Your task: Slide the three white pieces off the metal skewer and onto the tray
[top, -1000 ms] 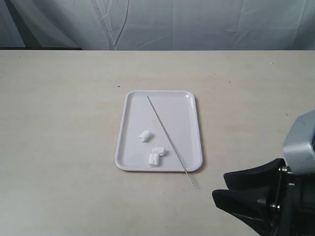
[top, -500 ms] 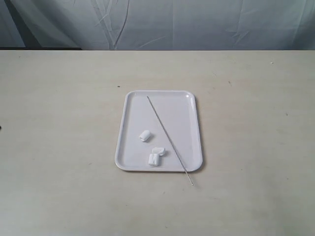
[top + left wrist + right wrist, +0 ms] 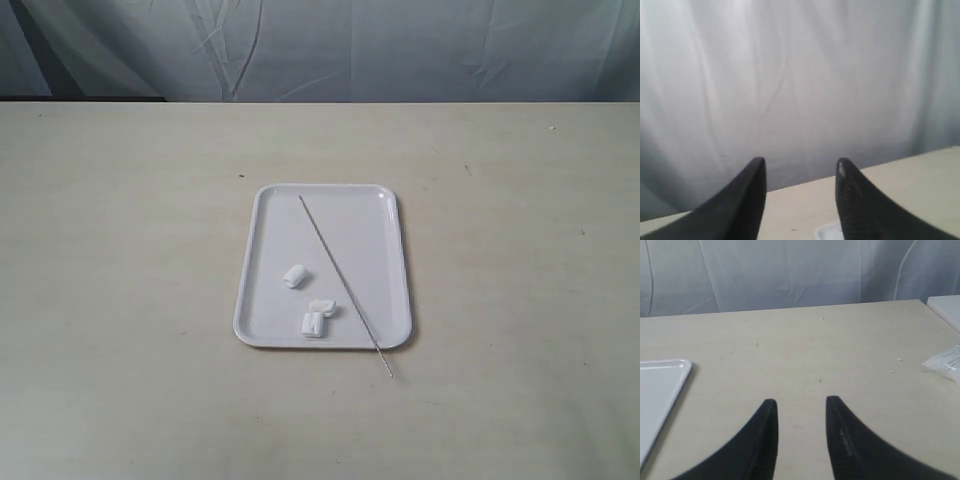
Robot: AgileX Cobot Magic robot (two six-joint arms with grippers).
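Observation:
In the exterior view the white tray lies mid-table. The thin metal skewer rests bare and diagonal across it, its near tip past the tray's front rim. The three white pieces lie loose on the tray: one left of the skewer, two bunched near the front rim. Neither gripper shows in that view. My left gripper is open and empty, raised, with a tray corner just below its fingertips. Open and empty too, my right gripper hangs over bare table, the tray's edge off to one side.
A grey cloth backdrop hangs behind the table's far edge. In the right wrist view a white flat object and a clear plastic bag lie near the table's edge.
The right arm, seen at the lower right of the exterior view one second ago, has withdrawn out of that view. Tray, skewer and pieces have not moved.

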